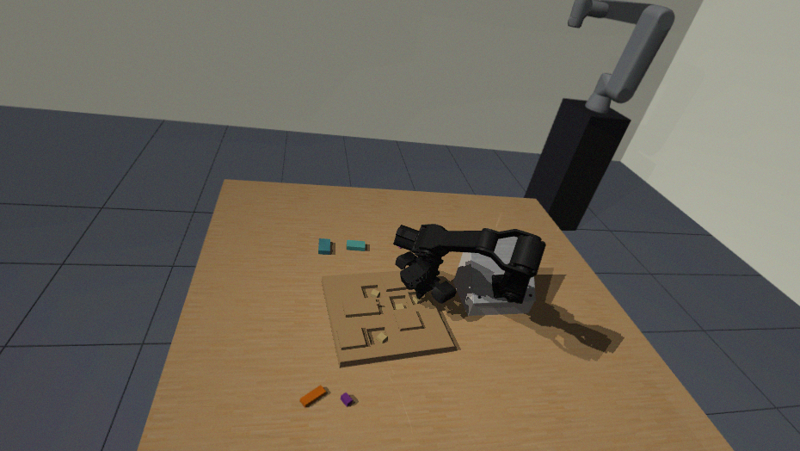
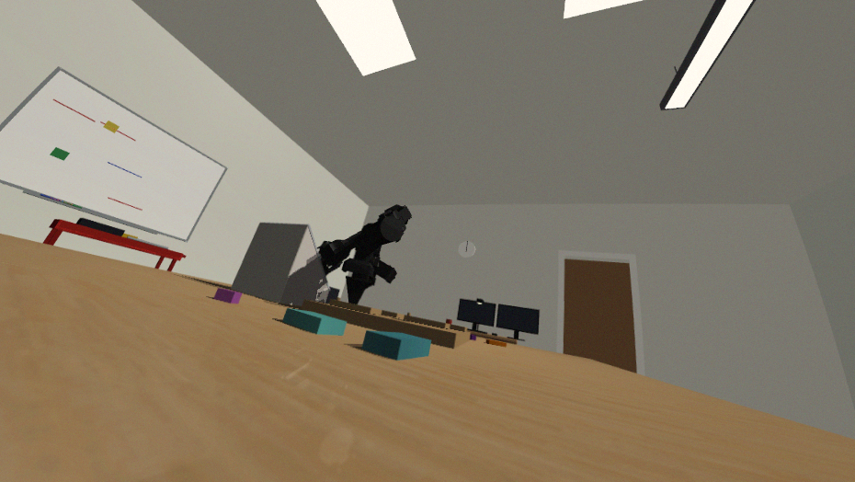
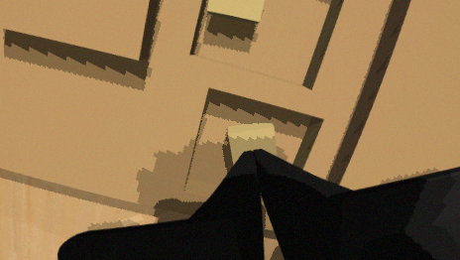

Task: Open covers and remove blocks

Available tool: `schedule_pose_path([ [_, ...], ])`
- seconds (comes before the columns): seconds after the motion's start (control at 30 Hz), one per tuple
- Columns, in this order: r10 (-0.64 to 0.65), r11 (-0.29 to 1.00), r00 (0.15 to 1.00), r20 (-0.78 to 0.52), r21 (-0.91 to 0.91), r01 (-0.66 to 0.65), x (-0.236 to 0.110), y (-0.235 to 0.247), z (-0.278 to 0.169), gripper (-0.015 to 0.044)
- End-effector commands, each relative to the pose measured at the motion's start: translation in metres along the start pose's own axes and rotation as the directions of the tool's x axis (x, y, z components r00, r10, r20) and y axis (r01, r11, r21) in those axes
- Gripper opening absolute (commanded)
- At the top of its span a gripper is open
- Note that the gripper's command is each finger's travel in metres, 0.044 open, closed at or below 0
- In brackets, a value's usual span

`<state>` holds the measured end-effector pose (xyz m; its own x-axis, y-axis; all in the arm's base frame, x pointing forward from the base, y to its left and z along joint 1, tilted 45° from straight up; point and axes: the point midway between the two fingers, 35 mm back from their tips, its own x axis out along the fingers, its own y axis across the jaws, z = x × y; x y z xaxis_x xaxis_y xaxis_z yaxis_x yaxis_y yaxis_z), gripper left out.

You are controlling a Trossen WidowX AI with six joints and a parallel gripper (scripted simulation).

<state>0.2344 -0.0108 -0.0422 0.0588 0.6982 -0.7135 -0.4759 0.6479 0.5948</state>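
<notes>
The tan puzzle board (image 1: 391, 349) (image 2: 413, 330) (image 3: 74, 124) lies flat in the middle of the table (image 1: 251, 224). Its covers show angular grooves, and small pale yellow blocks lie in its open wells. My gripper (image 1: 420, 292) (image 2: 354, 296) (image 3: 253, 159) is shut with nothing between the fingers. Its tips point down at the board's far right part, right at a pale block (image 3: 251, 139) that sits in a recess. Another pale block (image 3: 235, 9) shows further on in the wrist view. Two teal blocks (image 1: 323, 245) (image 1: 355, 244) (image 2: 313, 321) (image 2: 395, 344) lie on the table behind the board.
An orange block (image 1: 312, 395) (image 2: 496, 342) and a purple block (image 1: 346, 398) lie on the table in front of the board. Another purple block (image 2: 227, 294) lies beside the robot's grey base (image 1: 487, 291) (image 2: 280, 263). A black pedestal (image 1: 581, 162) stands beyond the table's far right corner.
</notes>
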Motion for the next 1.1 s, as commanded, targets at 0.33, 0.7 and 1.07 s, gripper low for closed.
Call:
schedule_pose_path([
  [0.33,0.002,1.0,1.0,-0.003,0.001,-0.002,-0.007,-0.001,0.003,0.0],
  [0.7,0.002,1.0,1.0,-0.005,0.017,-0.002,-0.045,-0.002,0.005,0.0144],
  [1.07,0.002,1.0,1.0,-0.007,0.019,-0.002,-0.055,-0.001,0.005,0.0144],
])
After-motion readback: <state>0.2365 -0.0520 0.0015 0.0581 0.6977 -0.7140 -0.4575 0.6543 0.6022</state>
